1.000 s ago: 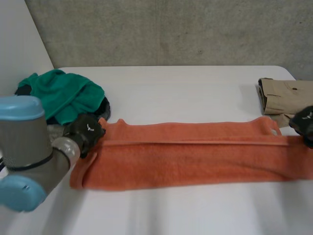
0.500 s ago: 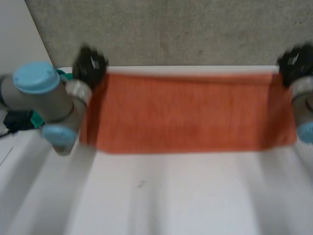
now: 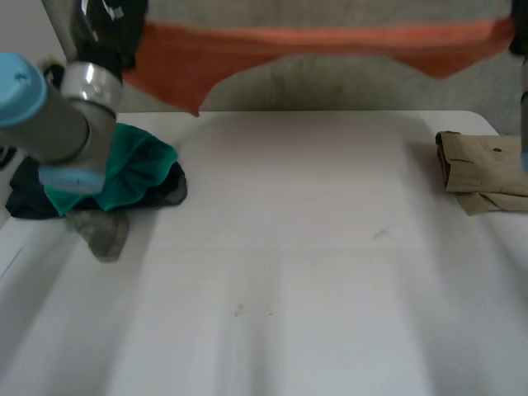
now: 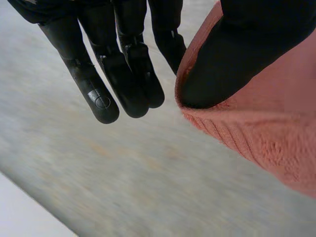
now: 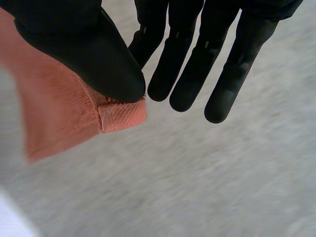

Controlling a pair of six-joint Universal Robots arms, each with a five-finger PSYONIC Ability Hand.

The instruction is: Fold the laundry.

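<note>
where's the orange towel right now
In the head view the orange towel hangs stretched high above the table, the left hand pinching one end and the right hand the other.

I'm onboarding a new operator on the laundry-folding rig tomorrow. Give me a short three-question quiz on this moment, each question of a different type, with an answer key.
1. True or false: the orange towel lies flat on the white table.
2. Multiple choice: how does the left robot hand hold the towel?
A) all fingers curled round it
B) pinched under the thumb, other fingers straight
C) not touching it
3. Short answer: what lies on the table on the side of the right robot hand?

Key
1. False: it hangs in the air above the table, pinched at each end by a robot hand.
2. B
3. The folded beige garment.
</note>
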